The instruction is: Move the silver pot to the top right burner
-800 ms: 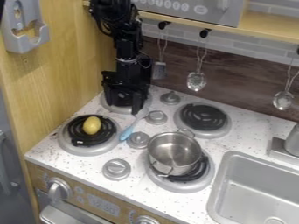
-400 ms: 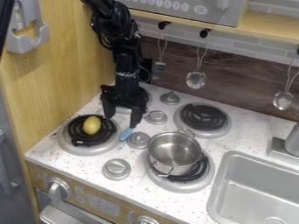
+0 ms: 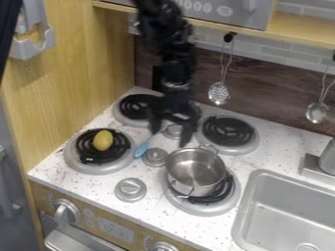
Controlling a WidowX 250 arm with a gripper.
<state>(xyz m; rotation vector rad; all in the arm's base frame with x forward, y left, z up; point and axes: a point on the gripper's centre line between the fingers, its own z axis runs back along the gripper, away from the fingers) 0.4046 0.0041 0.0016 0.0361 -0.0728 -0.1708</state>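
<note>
Gripper [image 3: 170, 138] hangs near the middle of the frame, a bit above center, pointing down; we see its fingers spread well apart, nothing held. We have the arm blurred, coming in from the top edge. Silver pot [image 3: 196, 170] sits just below and right of the gripper, on the lower right burner [image 3: 204, 210], upright, set toward that burner's upper left so we see black coil past its lower right side. One pot handle faces up the frame, the other down toward the front. Right-hand finger shows just above the pot's far rim; we can't tell how high it is over the surface [image 3: 98, 189]. Top right burner [image 3: 227, 131] is up and right of the pot, bare coil, nothing on it. Lower left burner [image 3: 98, 166] carries a yellow lemon-shaped item [image 3: 103, 140]; upper left burner [image 3: 134, 106] has its coil bare too, its right part behind the gripper. Blue-handled utensil [image 3: 141, 149] lies between the left burners and the pot, its grey end running up by the gripper. We also get knobs among the burners, one [image 3: 130, 189] at lower left of the pot. Sink [image 3: 288, 211] at lower right of the frame. Slotted spoon [image 3: 219, 93] and ladle [image 3: 317, 112] hang along the back wall, upper right.
</note>
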